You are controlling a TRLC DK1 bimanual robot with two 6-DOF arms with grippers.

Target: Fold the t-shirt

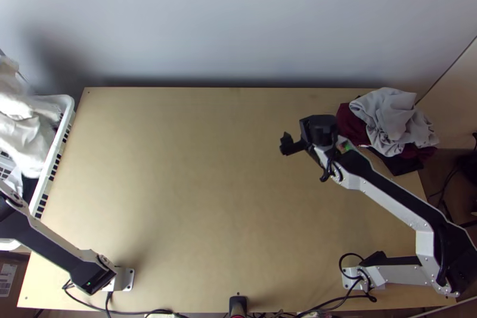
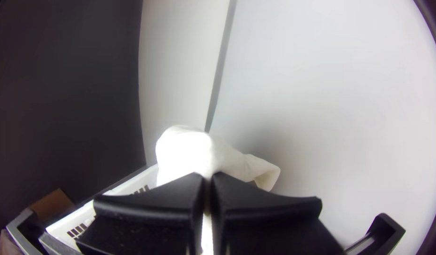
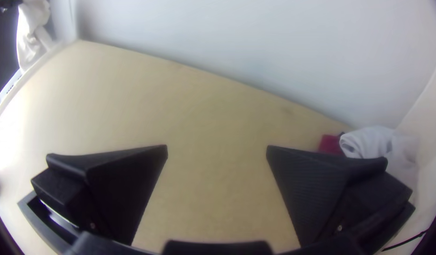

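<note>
Pale wall (image 1: 238,19); white t-shirt (image 1: 27,139) bunched over basket (image 1: 55,152).

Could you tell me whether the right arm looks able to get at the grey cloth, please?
Probably yes: its open end effector hangs near the grey cloth, which lies bunched on top of the dark red cloth, with nothing seen in the way.

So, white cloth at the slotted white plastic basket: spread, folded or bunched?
Bunched: the white cloth hangs in loose creases from the left gripper, over the basket; no straight fold shows.
</note>
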